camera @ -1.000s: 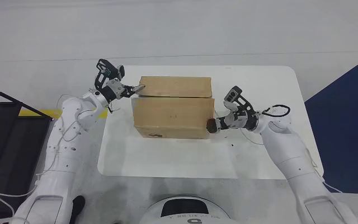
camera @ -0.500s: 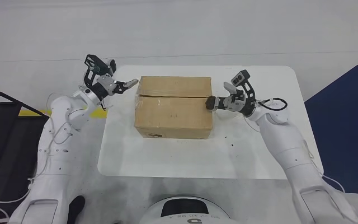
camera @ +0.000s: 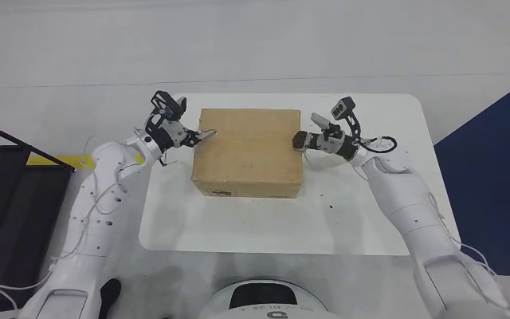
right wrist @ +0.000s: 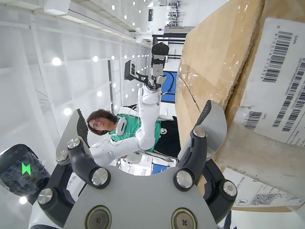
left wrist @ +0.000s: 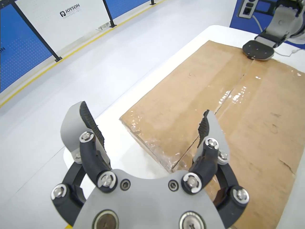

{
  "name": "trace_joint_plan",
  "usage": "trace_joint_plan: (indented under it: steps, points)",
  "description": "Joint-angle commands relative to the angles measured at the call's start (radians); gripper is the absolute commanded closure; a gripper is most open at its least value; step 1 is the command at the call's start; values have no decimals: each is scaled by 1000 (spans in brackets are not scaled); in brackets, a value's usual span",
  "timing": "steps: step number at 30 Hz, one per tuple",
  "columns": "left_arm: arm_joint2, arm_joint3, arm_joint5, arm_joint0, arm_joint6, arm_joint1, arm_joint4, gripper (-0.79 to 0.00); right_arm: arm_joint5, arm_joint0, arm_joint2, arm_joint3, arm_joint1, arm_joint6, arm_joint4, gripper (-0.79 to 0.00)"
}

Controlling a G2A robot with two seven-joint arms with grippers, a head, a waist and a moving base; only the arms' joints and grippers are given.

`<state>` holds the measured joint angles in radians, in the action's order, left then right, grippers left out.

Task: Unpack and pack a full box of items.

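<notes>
The cardboard box (camera: 247, 151) sits in the middle of the white bench (camera: 239, 227) with its top flaps down. They meet in a seam (left wrist: 234, 85) that runs across the lid from one arm to the other. Glossy clear tape (left wrist: 228, 95) lies along that seam and wraps over the end nearest the left arm, where a short slit shows in the tape.

The left gripper (camera: 205, 135) is at the box's left end, level with the lid. Its fingers (left wrist: 83, 120) are spread wide and hold nothing. One is over the bare bench beside the box and the other is over the lid, right by the seam.

The right gripper (camera: 299, 139) is at the opposite end. Its fingers (right wrist: 210, 120) are also wide apart and empty. One dark pad (left wrist: 258, 49) lies flat over the lid at the seam's far end, though from here I can't tell if it touches the card or sits just above it. The other finger is out in the open air, clear of the box.

White barcode labels (right wrist: 276, 72) are stuck on the box's right end face, below that gripper
</notes>
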<state>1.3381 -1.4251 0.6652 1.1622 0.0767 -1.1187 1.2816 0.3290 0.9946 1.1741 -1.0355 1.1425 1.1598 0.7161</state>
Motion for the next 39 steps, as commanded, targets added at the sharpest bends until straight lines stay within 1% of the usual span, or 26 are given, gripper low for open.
trace_joint_plan:
  steps: [1, 7, 13, 20, 21, 24, 26, 27, 36, 37, 38, 39]
  points:
    - [-15, 2, -12, -4, 0, -2, 11, -785, 27, 16, 43, -23, -10, 24, 19, -785]
    - [-67, 24, -41, -14, 18, -9, 38, -785, 89, 115, 244, -124, -58, 62, 40, -785]
    - [-93, 32, -82, -17, 26, -15, 38, -785, 88, 122, 254, -129, -61, 63, 39, -785]
    - [-117, 23, -122, -20, 74, -21, 32, -785, 89, 124, 255, -132, -61, 59, 33, -785]
    - [-122, 19, -127, -22, 79, -22, 33, -785, 106, 130, 260, -143, -64, 40, -7, -785]
    - [-132, 14, -152, -26, 88, -26, 22, -785, 249, 175, 316, -176, -81, -84, -258, -785]
    - [-132, 14, -152, -26, 88, -26, 22, -785, 291, 209, 355, -196, -92, -147, -394, -785]
    - [-132, 14, -152, -26, 88, -26, 22, -785, 296, 214, 360, -199, -95, -149, -424, -785]
    - [-132, 14, -152, -26, 88, -26, 22, -785, 296, 214, 360, -199, -95, -149, -424, -785]
    - [-132, 14, -152, -26, 88, -26, 22, -785, 288, 215, 354, -201, -95, -145, -442, -785]
    - [-132, 14, -152, -26, 88, -26, 22, -785, 263, 213, 334, -207, -95, -143, -504, -785]
    - [-132, 14, -152, -26, 88, -26, 22, -785, 246, 199, 312, -229, -96, -182, -638, -785]
